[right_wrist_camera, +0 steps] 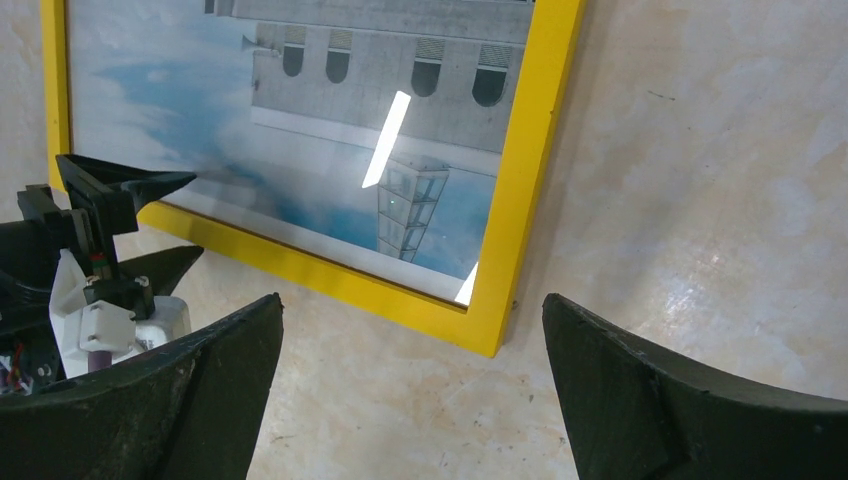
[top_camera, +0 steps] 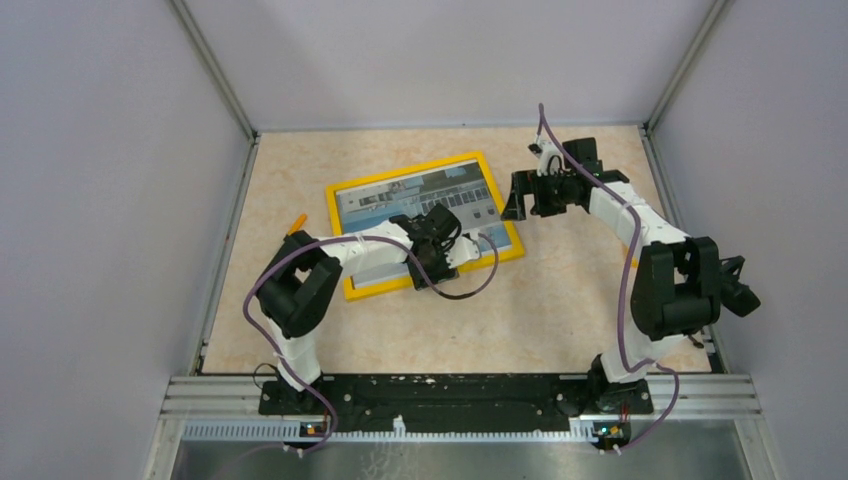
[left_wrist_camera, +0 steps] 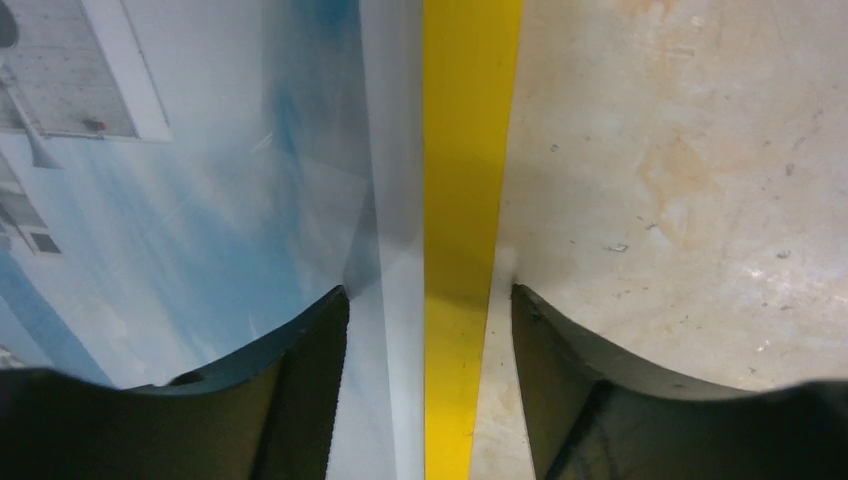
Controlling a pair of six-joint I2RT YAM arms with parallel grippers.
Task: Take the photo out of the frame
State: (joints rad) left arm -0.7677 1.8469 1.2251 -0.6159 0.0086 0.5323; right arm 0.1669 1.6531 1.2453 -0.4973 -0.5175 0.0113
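The frame [top_camera: 400, 169] lies flat, face up, on the beige table, its yellow border round the photo [top_camera: 400, 205] of a white building and blue sky. My left gripper [top_camera: 462, 250] hangs over the frame's near side. In the left wrist view its jaws [left_wrist_camera: 430, 300] stand apart astride the yellow border [left_wrist_camera: 465, 150], with the photo [left_wrist_camera: 200, 200] on the left and bare table [left_wrist_camera: 680, 180] on the right. My right gripper [top_camera: 518, 195] hovers open just right of the frame. In its wrist view, that gripper [right_wrist_camera: 412, 297] is above the frame's corner [right_wrist_camera: 490, 335] and holds nothing.
A small orange piece [top_camera: 296, 222] lies by the frame's left edge. Grey walls and metal rails [top_camera: 222, 250] close in the table on three sides. The left arm's purple cable [top_camera: 480, 275] loops over the tabletop in front of the frame.
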